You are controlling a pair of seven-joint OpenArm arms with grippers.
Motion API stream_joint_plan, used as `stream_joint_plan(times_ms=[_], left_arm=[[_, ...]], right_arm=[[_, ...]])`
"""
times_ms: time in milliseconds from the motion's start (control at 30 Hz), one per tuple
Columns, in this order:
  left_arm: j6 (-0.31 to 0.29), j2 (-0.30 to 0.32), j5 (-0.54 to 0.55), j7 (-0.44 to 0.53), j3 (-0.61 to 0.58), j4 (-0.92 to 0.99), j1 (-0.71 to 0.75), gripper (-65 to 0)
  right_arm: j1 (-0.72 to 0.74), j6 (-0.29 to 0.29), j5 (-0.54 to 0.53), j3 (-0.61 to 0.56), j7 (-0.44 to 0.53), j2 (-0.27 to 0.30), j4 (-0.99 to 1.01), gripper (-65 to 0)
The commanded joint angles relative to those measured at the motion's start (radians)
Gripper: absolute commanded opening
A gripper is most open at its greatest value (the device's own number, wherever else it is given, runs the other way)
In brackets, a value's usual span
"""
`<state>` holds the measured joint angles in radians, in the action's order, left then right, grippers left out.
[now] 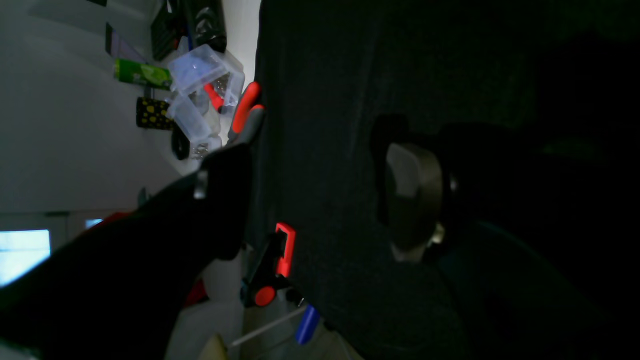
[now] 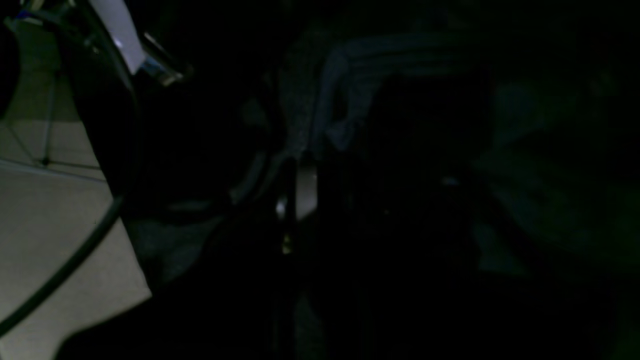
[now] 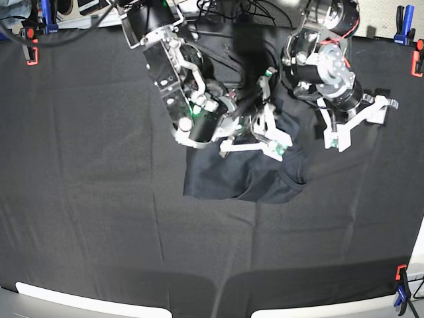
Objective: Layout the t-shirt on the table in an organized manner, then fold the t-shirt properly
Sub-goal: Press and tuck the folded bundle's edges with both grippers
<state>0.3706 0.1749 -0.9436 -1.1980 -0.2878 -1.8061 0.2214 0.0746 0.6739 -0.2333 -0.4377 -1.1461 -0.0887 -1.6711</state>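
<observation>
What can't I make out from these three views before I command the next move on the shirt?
- Base view: the t-shirt's collar and upper part, hidden under both arms.
- Right wrist view: too dark to read the right gripper's hold; only dim fabric folds show.
- Left wrist view: the left gripper stands open over the table, but no shirt can be made out; the right half is in shadow.

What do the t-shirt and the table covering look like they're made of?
The t-shirt: thin fabric with a slight sheen, probably synthetic, since it drapes in soft wrinkles. The table covering: matte black cloth, seemingly woven, showing faint creases.
</observation>
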Motion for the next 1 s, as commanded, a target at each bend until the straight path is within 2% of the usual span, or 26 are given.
stream_joint_plan(times_ms=[0, 100, 133, 200, 267, 333, 433, 533, 767, 900, 967], left_arm=[[0.027, 0.0, -0.027, 0.009, -0.001, -0.015, -0.008, -26.5], [0.027, 0.0, -0.024, 0.009, -0.001, -0.015, -0.008, -26.5], [0.027, 0.0, -0.024, 0.009, -0.001, -0.015, -0.008, -26.5], [0.027, 0.0, -0.024, 0.009, -0.001, -0.015, -0.008, -26.5], [0.027, 0.0, -0.024, 0.009, -0.001, -0.015, -0.008, -26.5], [0.027, 0.0, -0.024, 0.009, -0.001, -0.015, -0.008, -26.5], [0.027, 0.001, -0.024, 0.009, -0.001, -0.015, -0.008, -26.5], [0.027, 0.001, -0.024, 0.009, -0.001, -0.015, -0.008, -26.5], [0.027, 0.006, -0.029, 0.009, -0.001, -0.015, -0.008, -26.5], [0.029, 0.034, -0.086, -0.007, -0.001, -0.015, -0.009, -26.5], [0.059, 0.053, -0.111, -0.019, -0.001, -0.015, -0.008, -26.5]], right_arm=[[0.017, 0.021, -0.009, -0.001, 0.019, -0.011, -0.023, -65.0], [0.017, 0.019, -0.005, -0.001, 0.019, -0.018, -0.023, -65.0], [0.017, 0.018, -0.005, -0.001, 0.019, -0.02, -0.023, -61.2], [0.017, 0.018, -0.005, -0.001, 0.019, -0.02, -0.023, -46.8], [0.017, 0.016, -0.011, -0.001, 0.019, -0.019, -0.023, -35.0], [0.017, 0.017, -0.071, -0.001, 0.019, -0.019, -0.023, -30.0], [0.022, 0.018, -0.168, -0.001, 0.019, -0.019, -0.024, -30.0], [0.035, 0.018, -0.219, -0.001, 0.019, -0.019, -0.024, -30.0], [0.05, 0.019, -0.223, -0.001, 0.019, -0.019, -0.024, -30.0], [0.049, 0.018, -0.227, -0.001, 0.019, -0.019, -0.024, -30.0], [0.043, 0.018, -0.264, -0.001, 0.018, -0.019, -0.024, -30.0]])
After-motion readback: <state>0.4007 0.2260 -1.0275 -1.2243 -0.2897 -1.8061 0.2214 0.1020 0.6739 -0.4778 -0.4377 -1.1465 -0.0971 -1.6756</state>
